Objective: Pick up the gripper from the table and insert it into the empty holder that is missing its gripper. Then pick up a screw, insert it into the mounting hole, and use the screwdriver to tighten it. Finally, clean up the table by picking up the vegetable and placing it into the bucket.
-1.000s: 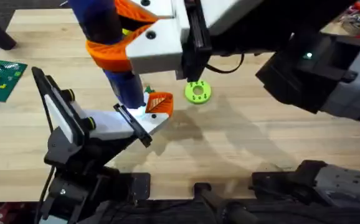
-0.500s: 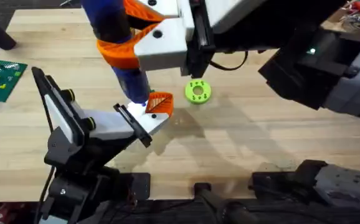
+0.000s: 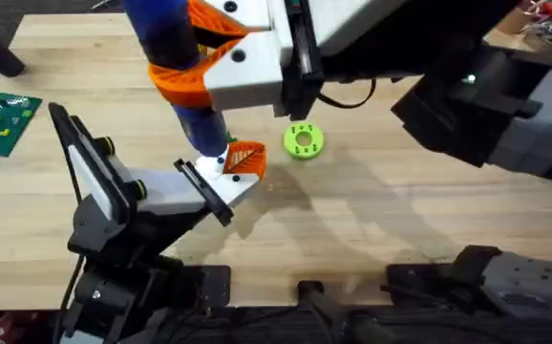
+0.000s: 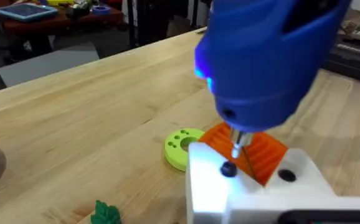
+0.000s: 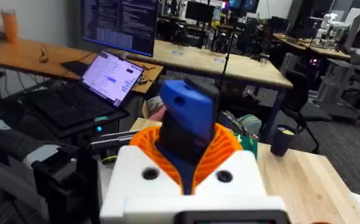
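1. The screwdriver is seen upper centre-left in the overhead frame, clenched by the right end effector in its orange fingers, with its narrow tip brought down onto the holder, left of centre.
2. In the left wrist view the screwdriver's tip is seen just above a dark screw seated in the holder's white face, with the gripper, orange and ribbed, lying directly behind it.
3. The left end effector is seen to be closed.
4. A slip is judged the main risk: if the tip is not centred in the screw head, it may skate off and strike the gripper or the white plastic.
5. A tilted screwdriver is judged likely to cross-thread the screw or lever the gripper out of its seat.
6. Too much downward push could rock the left robot arm at lower left of the overhead frame, so that alignment is lost.
7. A lime-green disc is seen just right of the holder, near enough to be knocked if the arm swings.
8. A small green vegetable is seen at the lower left of the left wrist view, on the bare counter, not yet cleared.
9. The counter is of pale wood planks; a green circuit board lies at its left edge.
10. In the right wrist view, an office is shown: an open laptop, monitors, desks and chairs.
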Motion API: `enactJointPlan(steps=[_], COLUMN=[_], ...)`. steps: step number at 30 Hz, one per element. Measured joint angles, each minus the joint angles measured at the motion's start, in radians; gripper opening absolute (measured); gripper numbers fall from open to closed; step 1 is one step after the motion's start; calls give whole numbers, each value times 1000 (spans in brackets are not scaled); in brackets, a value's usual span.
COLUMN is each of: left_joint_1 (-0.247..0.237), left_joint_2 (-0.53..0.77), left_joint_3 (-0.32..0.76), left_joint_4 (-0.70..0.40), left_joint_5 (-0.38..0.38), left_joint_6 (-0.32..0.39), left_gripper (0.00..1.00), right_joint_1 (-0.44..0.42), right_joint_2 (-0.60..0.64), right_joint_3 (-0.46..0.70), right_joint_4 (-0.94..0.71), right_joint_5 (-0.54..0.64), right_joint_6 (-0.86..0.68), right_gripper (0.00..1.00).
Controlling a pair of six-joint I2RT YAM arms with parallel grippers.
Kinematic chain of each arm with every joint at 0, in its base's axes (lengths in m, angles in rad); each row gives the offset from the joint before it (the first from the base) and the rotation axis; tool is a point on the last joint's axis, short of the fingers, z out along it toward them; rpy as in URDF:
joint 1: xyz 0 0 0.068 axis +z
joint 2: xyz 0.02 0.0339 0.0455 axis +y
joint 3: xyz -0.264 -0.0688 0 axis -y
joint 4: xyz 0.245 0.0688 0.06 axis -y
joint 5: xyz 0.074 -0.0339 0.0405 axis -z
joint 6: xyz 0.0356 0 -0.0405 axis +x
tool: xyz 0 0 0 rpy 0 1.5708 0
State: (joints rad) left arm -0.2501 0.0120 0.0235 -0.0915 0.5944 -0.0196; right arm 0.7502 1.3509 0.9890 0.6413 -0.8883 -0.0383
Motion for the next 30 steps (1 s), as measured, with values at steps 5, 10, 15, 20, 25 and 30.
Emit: enactJointPlan(steps=[5, 10, 15, 20, 25, 30], left_joint_1=[0, 0, 0, 0, 0, 0], left_joint_2=[0, 0, 0, 0, 0, 0], left_joint_3=[0, 0, 0, 0, 0, 0], left_joint_4=[0, 0, 0, 0, 0, 0], left_joint_5=[0, 0, 0, 0, 0, 0], left_joint_6=[0, 0, 0, 0, 0, 0], left_gripper=[7, 7, 7, 8, 7, 7], right_joint_1=[0, 0, 0, 0, 0, 0], right_joint_2=[7, 11, 11, 11, 11, 11], right_joint_3=[0, 0, 0, 0, 0, 0], right_joint_4=[-1, -3, -9, -17, -18, -20], right_joint_5=[0, 0, 0, 0, 0, 0], right_joint_6=[0, 1, 1, 1, 1, 1], right_gripper=[60, 62, 61, 62, 61, 60])
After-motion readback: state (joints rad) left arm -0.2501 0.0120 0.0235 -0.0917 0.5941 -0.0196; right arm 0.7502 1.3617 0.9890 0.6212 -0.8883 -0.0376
